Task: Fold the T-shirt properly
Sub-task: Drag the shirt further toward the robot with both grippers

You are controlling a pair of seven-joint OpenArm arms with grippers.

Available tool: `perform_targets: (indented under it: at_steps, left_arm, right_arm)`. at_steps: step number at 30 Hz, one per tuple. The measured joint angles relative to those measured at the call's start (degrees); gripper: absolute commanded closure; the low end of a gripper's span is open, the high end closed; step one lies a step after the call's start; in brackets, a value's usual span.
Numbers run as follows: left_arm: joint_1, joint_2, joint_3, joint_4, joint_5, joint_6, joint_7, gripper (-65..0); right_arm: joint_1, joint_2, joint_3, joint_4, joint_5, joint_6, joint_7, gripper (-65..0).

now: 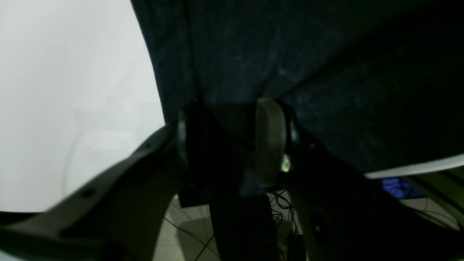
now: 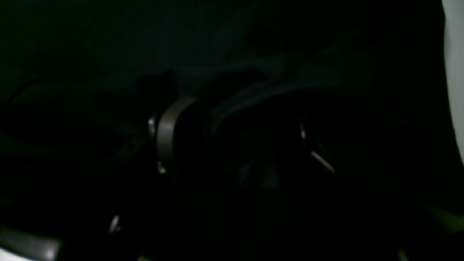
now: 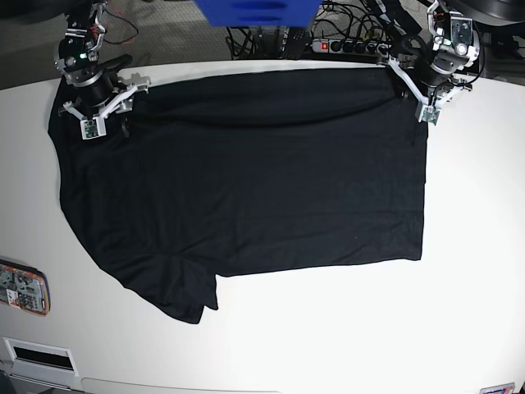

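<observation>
We note the plain black short-sleeved T-shirt [image 3: 246,172] spread on the white table [image 3: 459,295]. At its far left corner, the right gripper [image 3: 102,111] sits on fabric; its wrist view is too dark to tell its grip. At its far right corner, the left gripper [image 1: 224,141] pinches the hem, probably for a fold toward us.

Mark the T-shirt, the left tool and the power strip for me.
T-shirt [image 3: 246,180]: base view, middle of the spread black fabric.
Left tool [image 3: 414,94]: base view, at the shirt's far corner, between its fingertips.
Power strip [image 3: 349,47]: base view, white body beyond the table's far edge.
</observation>
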Motion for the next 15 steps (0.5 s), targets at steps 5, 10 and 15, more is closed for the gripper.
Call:
perform_targets:
  at_steps: [5, 10, 15]
  left_arm:
    - [0.0, -1.2, 0.2, 0.0, -0.4, -0.3, 0.3, -21.3]
    - [0.0, -2.1, 0.2, 0.0, -0.9, -0.7, 1.2, -21.3]
    - [0.0, -2.1, 0.2, 0.0, -0.9, -0.7, 1.4, -21.3]
  right_arm:
    - [-0.3, 0.0, 0.5, 0.0, 0.0, 0.2, 0.0, -32.5]
    - [-3.2, -0.2, 2.8, 1.2, 1.0, 1.6, -0.1, -32.5]
    - [-3.4, -0.2, 2.7, 2.0, 0.2, 1.6, -1.0, -32.5]
